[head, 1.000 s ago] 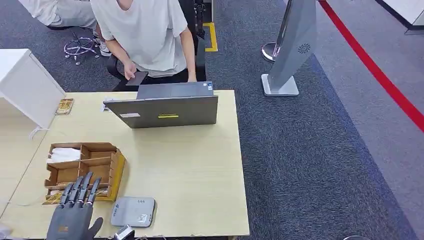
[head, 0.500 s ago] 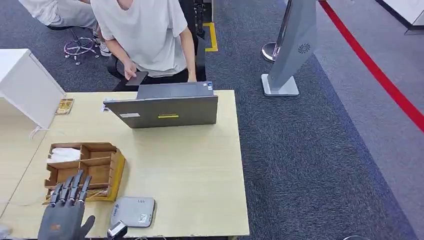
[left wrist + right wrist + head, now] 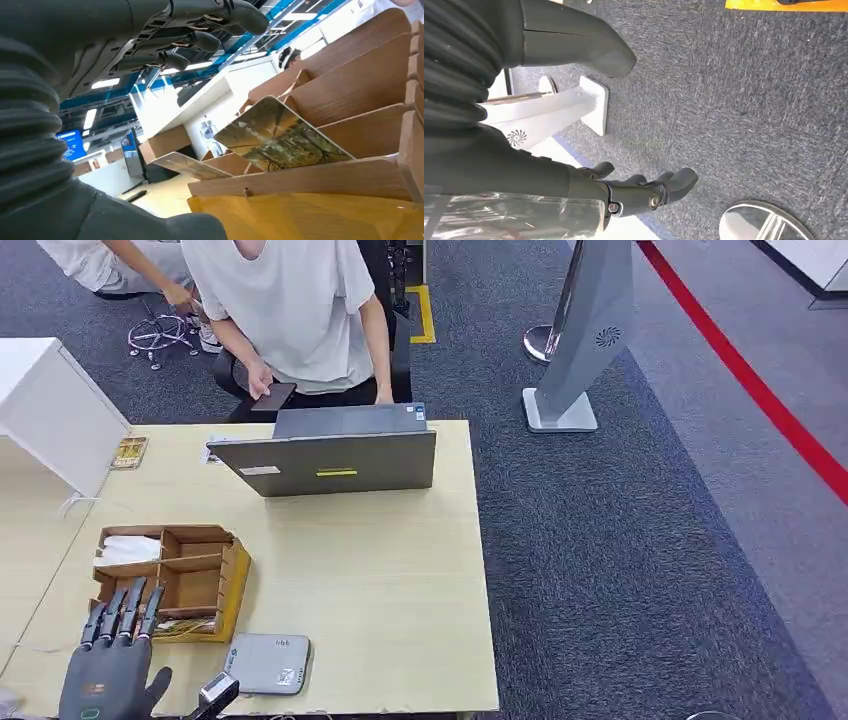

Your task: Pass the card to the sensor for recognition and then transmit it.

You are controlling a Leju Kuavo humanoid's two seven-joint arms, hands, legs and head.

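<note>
A wooden organiser (image 3: 238, 580) stands at the table's front left, with picture cards (image 3: 186, 626) in its nearest compartment. In the left wrist view one landscape-printed card (image 3: 280, 135) leans against a wooden divider (image 3: 350, 75), and a second card (image 3: 187, 166) lies further along. My left hand (image 3: 110, 665) hovers at the organiser's near left corner, its fingers (image 3: 200, 40) straight, spread and holding nothing. The grey card sensor (image 3: 266, 663) lies flat to the right of the organiser. My right hand (image 3: 644, 190) hangs beside my body over the carpet and holds nothing.
A grey laptop (image 3: 325, 455) stands open at the far side of the table (image 3: 380, 580), and a person in a white shirt (image 3: 290, 310) sits behind it holding a dark phone. A white cabinet (image 3: 50, 410) is at the left. A grey sign stand (image 3: 590, 340) stands on the carpet.
My left hand has slid leftward, from the organiser's front middle to its left corner. The person behind has shifted an arm.
</note>
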